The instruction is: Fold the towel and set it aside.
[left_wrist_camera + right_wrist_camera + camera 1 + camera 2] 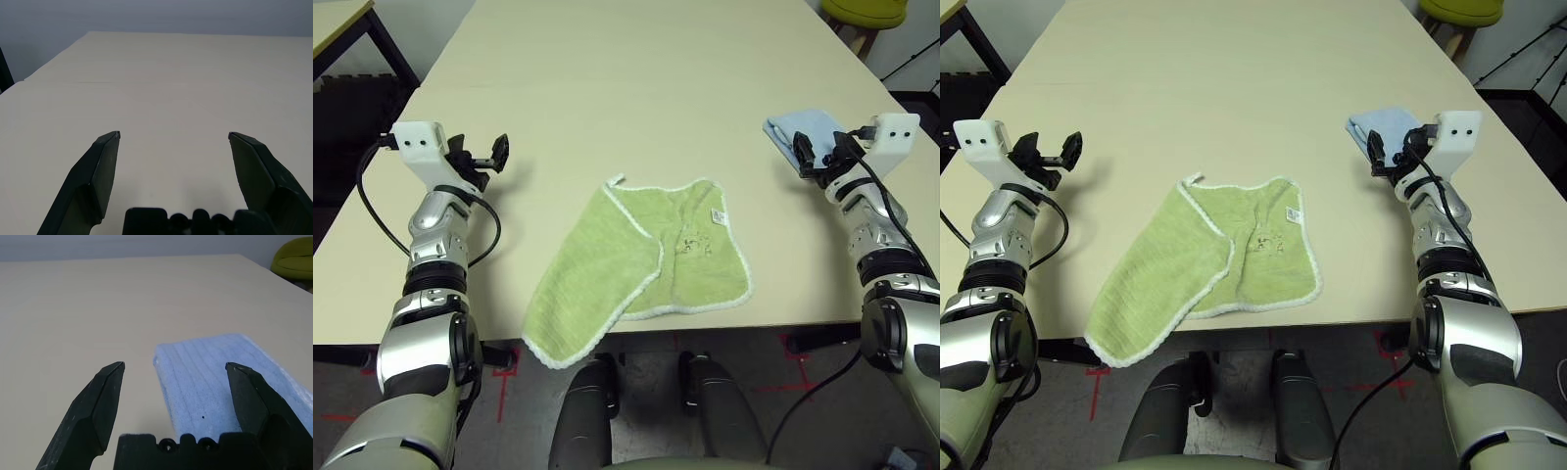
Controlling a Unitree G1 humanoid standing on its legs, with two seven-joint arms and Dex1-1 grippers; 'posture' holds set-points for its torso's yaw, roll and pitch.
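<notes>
The light green towel (641,264) with white edging lies loosely on the table's near middle, one flap folded over and a corner hanging past the front edge. A small white label (718,216) sits near its right side and a loop (615,180) at its far corner. My left gripper (491,153) is held above the table to the towel's left, open and empty; its fingers (100,166) frame bare tabletop. My right gripper (811,157) is raised to the towel's right, open and empty, with its fingers (102,396) standing over a light blue folded cloth (220,387).
The light blue folded cloth (803,129) lies at the right of the beige table (636,88). A yellow-green stool (864,12) stands beyond the table's far right corner. Another table's dark frame (352,39) is at the far left.
</notes>
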